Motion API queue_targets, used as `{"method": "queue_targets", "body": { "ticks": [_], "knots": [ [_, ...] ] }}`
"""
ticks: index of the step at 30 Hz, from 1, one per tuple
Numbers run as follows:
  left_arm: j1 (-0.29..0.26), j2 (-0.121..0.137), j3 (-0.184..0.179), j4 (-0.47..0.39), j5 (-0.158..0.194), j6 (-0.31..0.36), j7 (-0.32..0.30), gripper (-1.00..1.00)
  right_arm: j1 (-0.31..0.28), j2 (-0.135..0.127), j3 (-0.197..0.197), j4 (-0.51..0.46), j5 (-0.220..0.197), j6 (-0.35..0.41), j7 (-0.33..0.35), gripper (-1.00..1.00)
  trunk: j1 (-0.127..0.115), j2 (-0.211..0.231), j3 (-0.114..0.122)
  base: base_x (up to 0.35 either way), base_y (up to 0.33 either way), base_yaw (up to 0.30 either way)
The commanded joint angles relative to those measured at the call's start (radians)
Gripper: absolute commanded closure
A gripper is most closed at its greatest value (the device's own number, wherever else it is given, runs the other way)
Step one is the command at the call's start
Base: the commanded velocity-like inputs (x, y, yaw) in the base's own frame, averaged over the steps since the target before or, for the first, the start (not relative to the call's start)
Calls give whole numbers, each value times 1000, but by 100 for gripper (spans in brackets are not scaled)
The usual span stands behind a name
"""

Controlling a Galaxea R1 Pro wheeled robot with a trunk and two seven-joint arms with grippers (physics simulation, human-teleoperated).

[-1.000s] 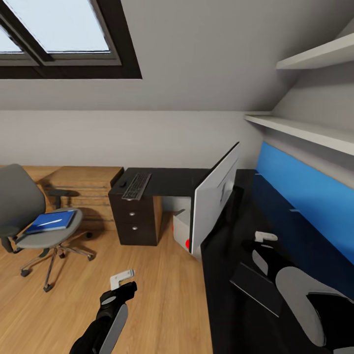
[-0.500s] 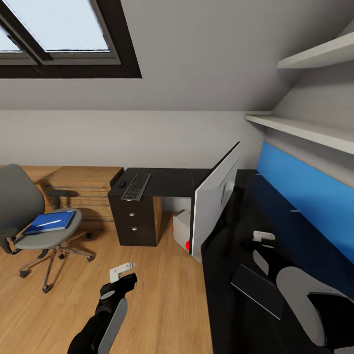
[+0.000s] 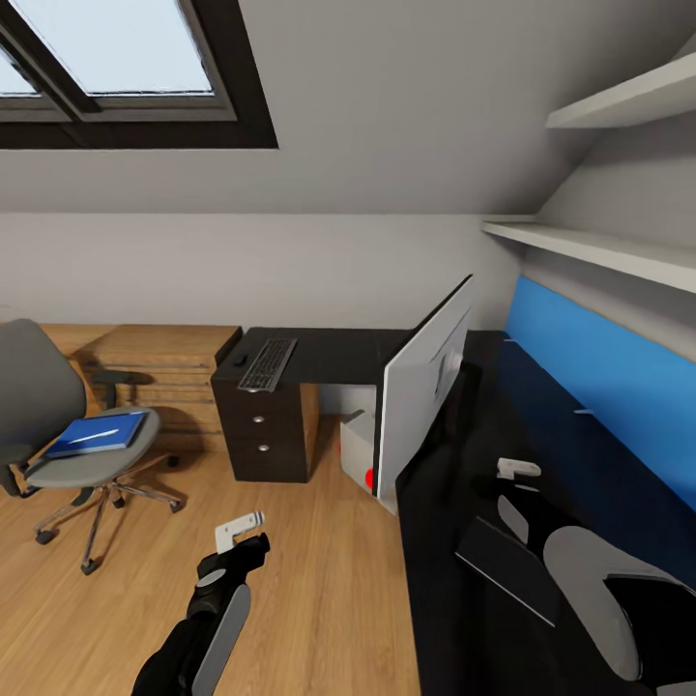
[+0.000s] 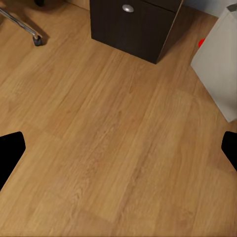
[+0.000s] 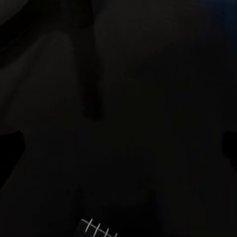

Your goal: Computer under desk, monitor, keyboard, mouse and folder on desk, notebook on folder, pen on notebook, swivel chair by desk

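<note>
Chair [image 3: 58, 425] slightly further left than before

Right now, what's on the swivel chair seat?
The blue folder lies flat on the swivel chair seat, with a slim white pen on top of it. What is under the folder is covered.

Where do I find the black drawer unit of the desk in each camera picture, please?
Head view: the drawer unit stands left of centre, under the keyboard end of the desk.
Left wrist view: its front with one silver knob lies at the upper edge.
Right wrist view: too dark to tell.
Shared landmark: the chair base.
</note>
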Motion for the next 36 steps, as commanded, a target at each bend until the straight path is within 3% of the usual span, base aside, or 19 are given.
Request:
{"method": "queue_targets", "body": {
  "ticks": [1,9,14,36],
  "knots": [
    [-1,0,-2,-1,8,3,8,-100,0,1,0,-2,-7,6,-3,-100,4,-8,-4,0,0,0],
    [-1,-1,-3,-2,9,3,8,-100,0,3,2,1,-7,31,-14,-100,35,-64,-29,0,0,0],
    [-1,-1,-3,-2,9,3,8,-100,0,5,6,8,-8,98,-40,-100,54,-99,-45,0,0,0],
    [0,-2,-3,-2,9,3,8,-100,-1,5,6,10,-7,113,-45,-100,138,-253,-114,0,0,0]
  ]
}}
